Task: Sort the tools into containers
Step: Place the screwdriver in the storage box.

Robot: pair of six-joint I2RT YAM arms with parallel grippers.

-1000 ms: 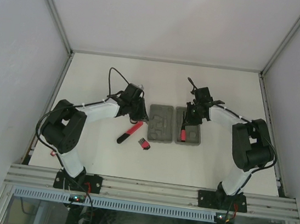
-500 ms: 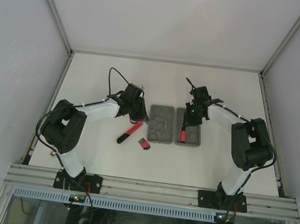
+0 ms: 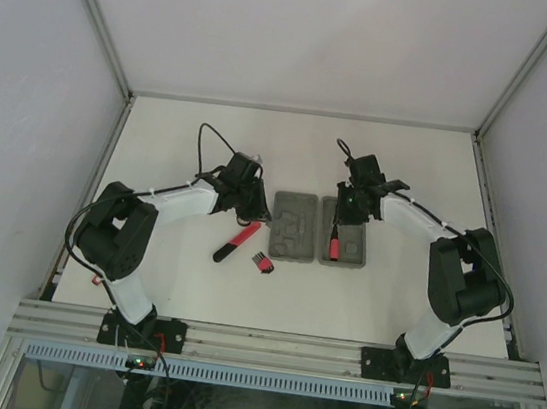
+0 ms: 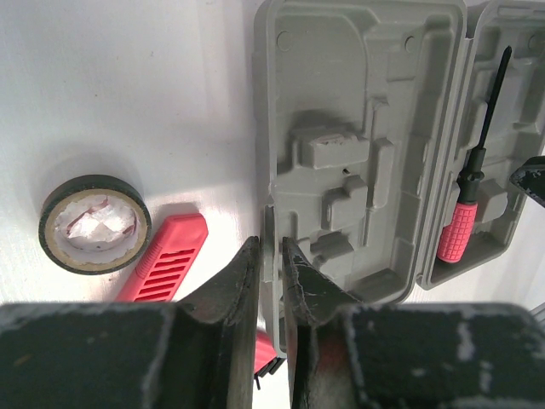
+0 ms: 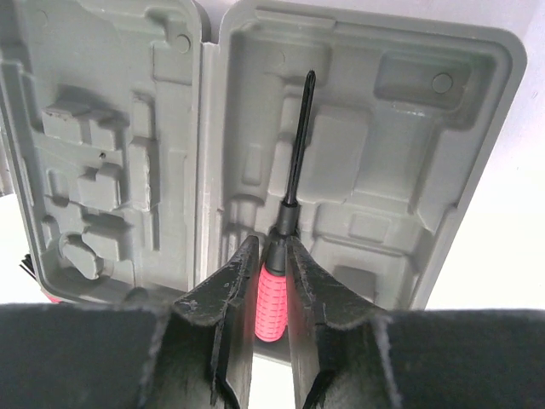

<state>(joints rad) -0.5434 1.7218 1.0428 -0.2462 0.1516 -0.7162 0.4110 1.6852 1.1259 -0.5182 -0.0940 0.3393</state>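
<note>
The grey case [image 3: 293, 229] lies open in the middle of the table, its two halves side by side. My left gripper [image 3: 264, 213] [image 4: 271, 256] is shut on the left rim of the case [image 4: 324, 77]. A thin red-handled screwdriver [image 3: 335, 243] [image 5: 274, 298] [image 4: 460, 230] lies in the right half [image 5: 426, 153]. My right gripper [image 3: 345, 217] [image 5: 272, 256] stands slightly open, a finger on either side of the handle. A longer red-black tool [image 3: 236, 240] [image 4: 166, 260], a black ring [image 4: 94, 223] and a hex key set [image 3: 262, 261] lie left of the case.
White walls with metal rails [image 3: 306, 114] enclose the white table [image 3: 191, 143] on three sides. The arm bases stand at the near edge. In the top view the left gripper hides the ring.
The right gripper's jaws have parted from the screwdriver handle and the gripper has drawn back a little towards the far side. The screwdriver stays in the case. The left arm has not moved.
</note>
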